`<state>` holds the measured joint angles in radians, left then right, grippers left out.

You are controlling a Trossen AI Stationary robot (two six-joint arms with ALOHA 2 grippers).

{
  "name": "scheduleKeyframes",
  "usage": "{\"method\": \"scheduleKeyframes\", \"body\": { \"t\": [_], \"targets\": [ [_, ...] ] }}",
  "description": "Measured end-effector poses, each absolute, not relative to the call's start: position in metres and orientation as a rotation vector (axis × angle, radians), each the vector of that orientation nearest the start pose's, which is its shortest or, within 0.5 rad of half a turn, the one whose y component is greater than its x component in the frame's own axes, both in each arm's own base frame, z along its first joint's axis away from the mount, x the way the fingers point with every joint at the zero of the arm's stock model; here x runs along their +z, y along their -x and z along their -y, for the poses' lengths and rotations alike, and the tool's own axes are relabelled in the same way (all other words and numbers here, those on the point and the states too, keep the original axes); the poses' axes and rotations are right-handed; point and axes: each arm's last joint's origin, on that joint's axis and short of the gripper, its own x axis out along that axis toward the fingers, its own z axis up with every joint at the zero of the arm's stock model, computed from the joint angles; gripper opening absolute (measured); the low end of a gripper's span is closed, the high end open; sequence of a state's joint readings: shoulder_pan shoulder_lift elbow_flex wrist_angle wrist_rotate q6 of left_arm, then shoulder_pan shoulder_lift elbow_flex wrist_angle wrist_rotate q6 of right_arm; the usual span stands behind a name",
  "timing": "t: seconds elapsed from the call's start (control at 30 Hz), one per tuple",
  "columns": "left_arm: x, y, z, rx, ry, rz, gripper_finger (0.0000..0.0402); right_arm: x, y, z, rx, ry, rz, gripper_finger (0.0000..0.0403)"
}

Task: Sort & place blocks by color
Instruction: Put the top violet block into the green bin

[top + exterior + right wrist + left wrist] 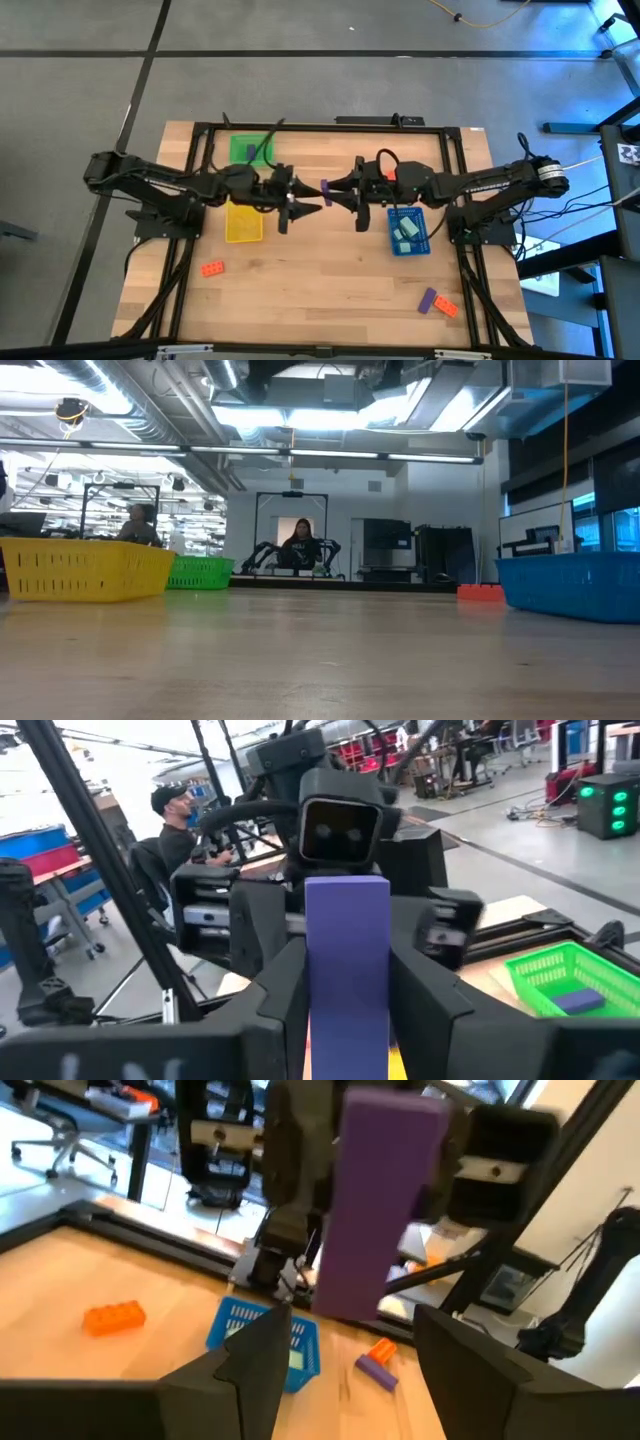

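High view: both arms meet mid-table, a handover. Purple block (325, 188) sits in the air between L gripper (312, 203) and R gripper (337, 191). Yellow tray (243, 222) under the L arm, blue tray (408, 231) under the R, green tray (250, 149) at the far edge. Loose orange block (212, 268) near-left; purple + orange pair near-right.

Low view: just trays and an orange block, no grippers.

L wrist: my L fingers (262, 1362) are spread, block clear of them, not gripped.

R wrist: R fingers (285, 990) pinch the block upright.

Next, I reckon: slide L fingers around the free end, close, then let R go.
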<state>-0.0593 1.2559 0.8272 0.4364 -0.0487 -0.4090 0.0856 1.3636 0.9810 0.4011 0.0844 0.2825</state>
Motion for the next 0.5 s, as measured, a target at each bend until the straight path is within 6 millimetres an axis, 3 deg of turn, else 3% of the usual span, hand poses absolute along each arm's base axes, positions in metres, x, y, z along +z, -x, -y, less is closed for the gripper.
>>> {"method": "scheduleKeyframes", "body": {
  "t": [0.23,0.5],
  "targets": [
    [0.309,-0.305,0.016,0.005,0.352,-0.004,0.0228,0.329,-0.311,-0.024,0.006,-0.288,0.031,0.0106],
    [0.322,-0.312,0.013,-0.036,0.309,0.053,0.0226,0.332,-0.311,-0.024,0.009,-0.291,0.056,0.0106]
  ]
}}
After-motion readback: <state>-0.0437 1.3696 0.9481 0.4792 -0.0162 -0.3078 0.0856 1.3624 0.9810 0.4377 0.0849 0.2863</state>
